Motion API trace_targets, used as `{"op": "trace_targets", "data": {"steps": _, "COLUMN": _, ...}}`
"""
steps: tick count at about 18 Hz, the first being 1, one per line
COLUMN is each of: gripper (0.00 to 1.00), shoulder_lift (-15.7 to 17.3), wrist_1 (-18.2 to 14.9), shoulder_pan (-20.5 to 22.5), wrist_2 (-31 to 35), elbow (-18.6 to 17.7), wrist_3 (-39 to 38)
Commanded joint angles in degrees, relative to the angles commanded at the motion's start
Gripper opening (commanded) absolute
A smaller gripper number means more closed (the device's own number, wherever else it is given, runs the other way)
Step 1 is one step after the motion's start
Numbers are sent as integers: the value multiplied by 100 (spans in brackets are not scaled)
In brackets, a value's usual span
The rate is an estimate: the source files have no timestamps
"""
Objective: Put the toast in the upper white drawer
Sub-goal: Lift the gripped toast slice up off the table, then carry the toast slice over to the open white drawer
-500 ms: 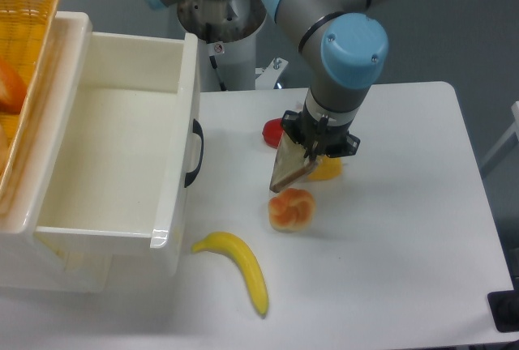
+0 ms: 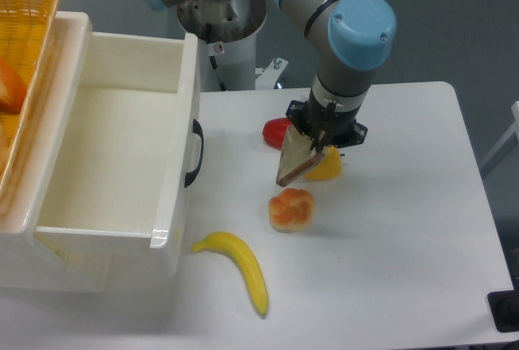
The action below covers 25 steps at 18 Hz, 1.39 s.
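I see the gripper (image 2: 318,149) pinched onto the top edge of the toast (image 2: 296,163), its fingers closed tight against the slice, which hangs tilted with its lower corner pointing down toward the left, clear of the white table (image 2: 405,228). Just behind the toast sit a yellow pepper-like piece (image 2: 328,168) and a red item (image 2: 274,132), mostly hidden by the arm, so I can't tell what it is. Below the slice lies the round orange-brown bread roll, and nearer the front edge a banana (image 2: 238,265). The upper white drawer (image 2: 174,180) stands pulled open at the left, black handle (image 2: 195,152) facing the table, well apart from the toast; a yellow wicker basket (image 2: 31,10) sits at its far left. A grey wall is behind. Compared with half a second ago, the gripper and toast are higher and slightly to the right.
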Motion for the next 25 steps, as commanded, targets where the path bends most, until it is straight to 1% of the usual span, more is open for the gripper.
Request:
{"op": "trace_targets", "data": {"steps": 1, "gripper": 7, "shoulder_lift": 26, "wrist_1": -123, "shoulder_pan": 61, "wrist_2": 0, "elbow": 17, "wrist_3": 0}}
{"op": "trace_targets", "data": {"steps": 4, "gripper": 7, "shoulder_lift": 316, "wrist_1": -544, "shoulder_pan": 176, "wrist_2": 9, "elbow": 79, "wrist_3": 0}}
{"op": "trace_targets", "data": {"steps": 5, "gripper": 7, "shoulder_lift": 343, "wrist_1": -694, "shoulder_pan": 168, "wrist_2": 9, "elbow": 97, "wrist_3": 0}}
{"op": "trace_targets", "data": {"steps": 7, "gripper": 7, "shoulder_lift": 535, "wrist_1": -1019, "shoulder_pan": 185, "wrist_2": 9, "elbow": 132, "wrist_3": 9}}
{"op": "trace_targets", "data": {"steps": 10, "gripper": 7, "shoulder_lift": 817, "wrist_1": -1344, "shoulder_pan": 176, "wrist_2": -70, "elbow": 132, "wrist_3": 35}}
{"op": "trace_targets", "data": {"steps": 12, "gripper": 7, "shoulder_lift": 1001, "wrist_1": -1503, "shoulder_pan": 168, "wrist_2": -263, "elbow": 141, "wrist_3": 26}}
{"op": "trace_targets", "data": {"steps": 17, "gripper": 7, "shoulder_lift": 1502, "wrist_1": -2135, "shoulder_pan": 132, "wrist_2": -711, "elbow": 132, "wrist_3": 44}}
{"op": "trace_targets", "data": {"steps": 18, "gripper": 7, "shoulder_lift": 1608, "wrist_1": -2241, "shoulder_pan": 132, "wrist_2": -808, "elbow": 132, "wrist_3": 44}}
{"op": "trace_targets", "data": {"steps": 20, "gripper": 7, "shoulder_lift": 1766, "wrist_1": -2312, "shoulder_pan": 132, "wrist_2": -992, "elbow": 141, "wrist_3": 44}}
{"op": "trace_targets", "data": {"steps": 25, "gripper": 7, "shoulder_lift": 2030, "wrist_1": -2672, "shoulder_pan": 150, "wrist_2": -1291, "elbow": 176, "wrist_3": 44}}
